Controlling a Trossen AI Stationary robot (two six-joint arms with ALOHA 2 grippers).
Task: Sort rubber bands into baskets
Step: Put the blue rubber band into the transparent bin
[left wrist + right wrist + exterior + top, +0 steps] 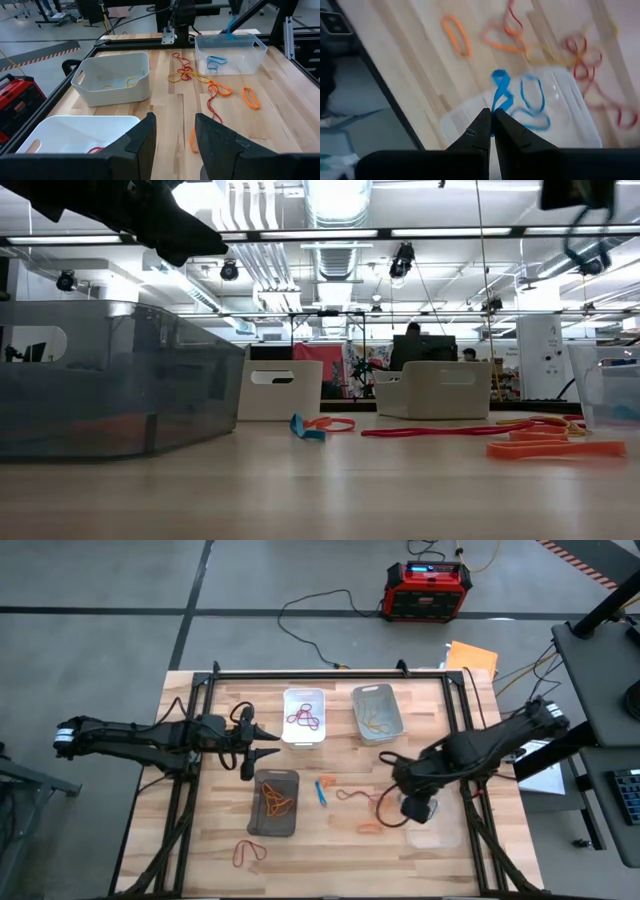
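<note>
The right gripper (491, 131) hangs above the clear basket (570, 107), fingers pinched on a blue rubber band (501, 95) dangling over two blue ones inside, while the left gripper (272, 742), fingers apart and empty, waits beside the white basket (304, 716).

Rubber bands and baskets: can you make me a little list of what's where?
right end effector: shut on a blue rubber band, above the clear plastic basket
left end effector: open, empty, near the white plastic basket
grey basket: yellowish bands
dark smoky basket: orange bands
wooden table: loose red and orange bands
</note>
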